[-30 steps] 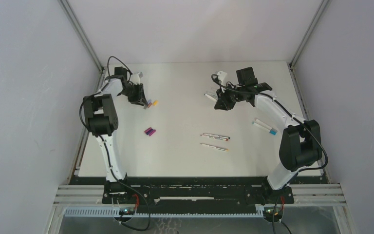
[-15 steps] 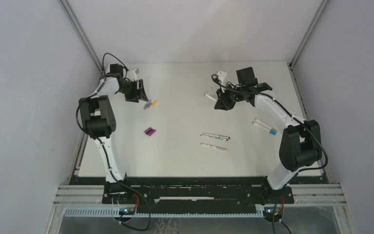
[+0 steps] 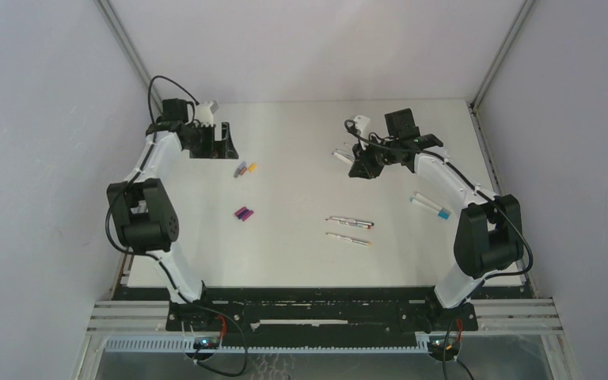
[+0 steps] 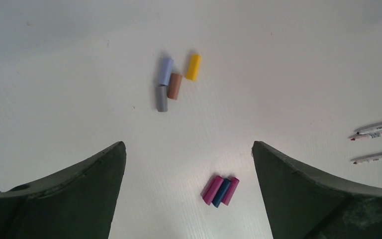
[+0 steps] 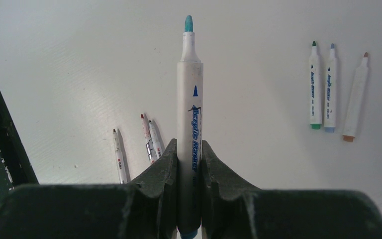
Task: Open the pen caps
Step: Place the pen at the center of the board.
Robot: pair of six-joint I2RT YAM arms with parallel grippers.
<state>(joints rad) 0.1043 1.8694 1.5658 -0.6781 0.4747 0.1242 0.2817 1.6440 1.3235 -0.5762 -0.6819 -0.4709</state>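
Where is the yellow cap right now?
In the left wrist view, the yellow cap lies just right of the lilac, brown and grey caps, on the table's left half.

Right wrist: held pen point(image 5: 190, 99) lower barrel visible between right-gripper fingers point(image 5: 154, 174), tail end cut by bottom edge. Left wrist: three pens point(image 4: 378, 132) beyond right-hand finger cut by frame edge; left-gripper fingers point(image 4: 69, 184) cropped at bottom. Top view: cap cluster point(image 3: 245, 168) near left gripper point(image 3: 228, 142) too small for colours.

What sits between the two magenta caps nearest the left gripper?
A dark blue cap, lying side by side with the magenta caps and touching both. The left wrist view shows it.
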